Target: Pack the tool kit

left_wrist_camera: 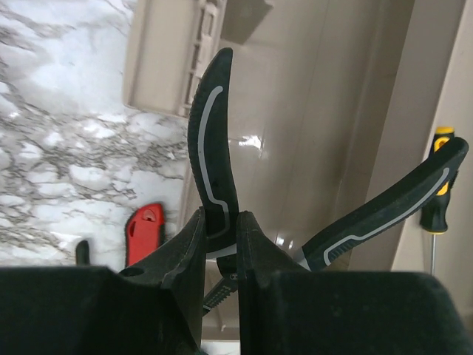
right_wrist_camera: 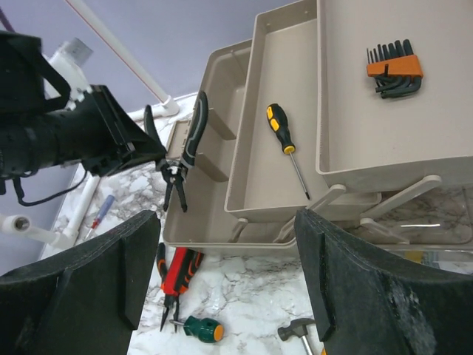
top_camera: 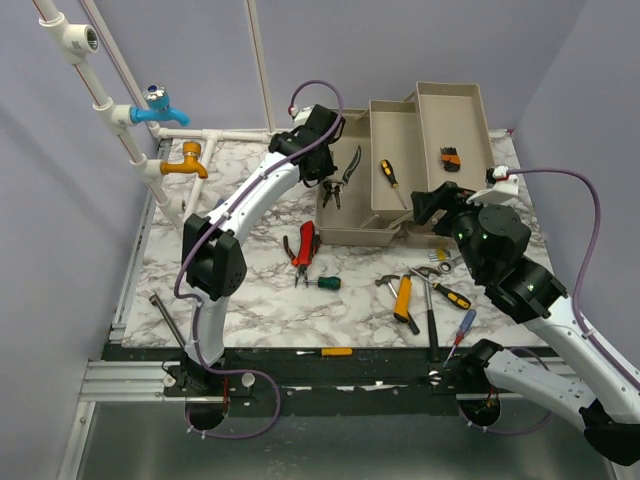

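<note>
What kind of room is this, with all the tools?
Probably a robot practice booth, not a real workshop: plain purple walls close in one marble table, with a left arm and right arm bolted at its edge.

The right end effector (right_wrist_camera: pixel 225 237) had its two black fingers (right_wrist_camera: pixel 89 296) spread wide, with nothing between them. Beyond them the beige toolbox (right_wrist_camera: pixel 214 235) sat on the marble surface (right_wrist_camera: pixel 251 285), its trays folded out in steps. The upper tray (right_wrist_camera: pixel 355 140) held hex keys (right_wrist_camera: pixel 394 68) in an orange holder; the middle tray (right_wrist_camera: pixel 255 177) held a yellow-and-black screwdriver (right_wrist_camera: pixel 284 140). The left end effector (right_wrist_camera: pixel 155 151) gripped black-handled pliers (right_wrist_camera: pixel 196 126), nose down, over the box's lowest compartment. In front of the box lay red-handled pliers (right_wrist_camera: pixel 177 272), a green-handled screwdriver (right_wrist_camera: pixel 201 328) and a hammer head (right_wrist_camera: pixel 298 330)
</note>
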Tool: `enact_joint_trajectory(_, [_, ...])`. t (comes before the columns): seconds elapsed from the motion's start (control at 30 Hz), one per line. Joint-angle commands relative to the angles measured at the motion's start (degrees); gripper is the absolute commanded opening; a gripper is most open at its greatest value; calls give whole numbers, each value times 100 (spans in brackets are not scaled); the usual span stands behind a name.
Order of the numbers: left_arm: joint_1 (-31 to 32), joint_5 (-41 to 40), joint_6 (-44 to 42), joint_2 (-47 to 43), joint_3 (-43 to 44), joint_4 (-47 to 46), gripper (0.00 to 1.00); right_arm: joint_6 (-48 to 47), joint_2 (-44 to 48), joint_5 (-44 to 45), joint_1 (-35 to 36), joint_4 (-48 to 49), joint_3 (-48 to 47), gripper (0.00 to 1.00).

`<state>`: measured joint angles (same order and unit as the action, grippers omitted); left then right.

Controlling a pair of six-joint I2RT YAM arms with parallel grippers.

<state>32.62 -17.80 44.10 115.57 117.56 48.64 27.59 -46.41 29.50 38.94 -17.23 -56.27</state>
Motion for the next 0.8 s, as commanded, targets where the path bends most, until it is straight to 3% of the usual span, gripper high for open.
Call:
enact_joint_trajectory(0.0, [40,860,260,298,215,-162,0,35,109,355,17,-19,103,81])
enact_joint_trajectory(0.17, [51,1329,406,572,154,-339,0,37,111,337,10,18,136,81])
enact_joint_trajectory(0.3, [51,1153,512,674,100,-145,2,76,80,261,16,7,147,81])
enact_joint_trajectory(0.57, [45,1176,287,292,-263,-255,65,98,19,100,12,-30,126,81])
enact_joint_trajectory(0.67, [42,1060,16,-47,-321,-165,76,112,-28,3,13,-92,86,81])
enact_joint_trajectory(0.77, [39,814,-230,-538,-601,-57,81,86,-107,-128,16,-181,38,81])
